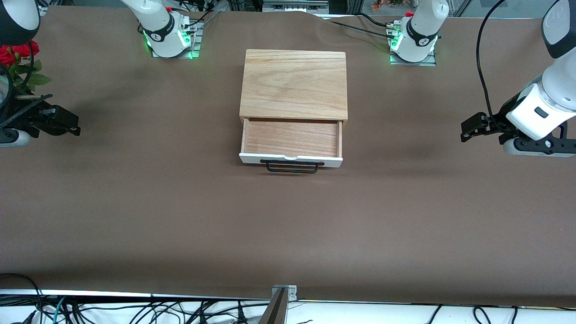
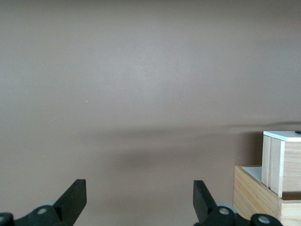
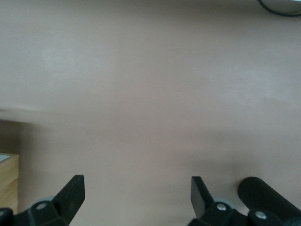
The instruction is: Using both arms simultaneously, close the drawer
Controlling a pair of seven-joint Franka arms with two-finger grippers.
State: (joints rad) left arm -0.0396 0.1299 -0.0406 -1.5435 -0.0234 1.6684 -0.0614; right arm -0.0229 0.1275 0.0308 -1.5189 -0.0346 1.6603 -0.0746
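1. Two white arms are at the table, one at each end, and both grippers are in the air over bare brown table [image 1: 288, 225], well apart from the box.
2. The wooden box [image 1: 294, 84] stands in the middle of the table, between the two arm bases, with its plain light-wood top facing up.
3. The drawer [image 1: 291, 145] is pulled out of the box toward the front camera, so its wooden floor is visible and nothing lies in it.
4. The white front panel of the drawer is the part nearest to the front camera, and the black wire handle [image 1: 293, 167] lies at this panel.
5. The left gripper [image 1: 468, 130] hangs over the table at the left arm's end, and its fingers point straight down.
6. In the left wrist view the left gripper [image 2: 139, 200] has its two black fingers [image 2: 75, 195] wide apart, released, and nothing is between them; the side of the drawer [image 2: 282, 160] and the box [image 2: 256, 195] show at the edge.
7. The right gripper [image 1: 74, 130] hangs over the table at the right arm's end, near red flowers [image 1: 13, 56].
8. In the right wrist view the right gripper [image 3: 137, 197] is also released, with its fingers [image 3: 73, 193] spread and holding nothing; a corner of the box [image 3: 8, 181] shows at the edge.
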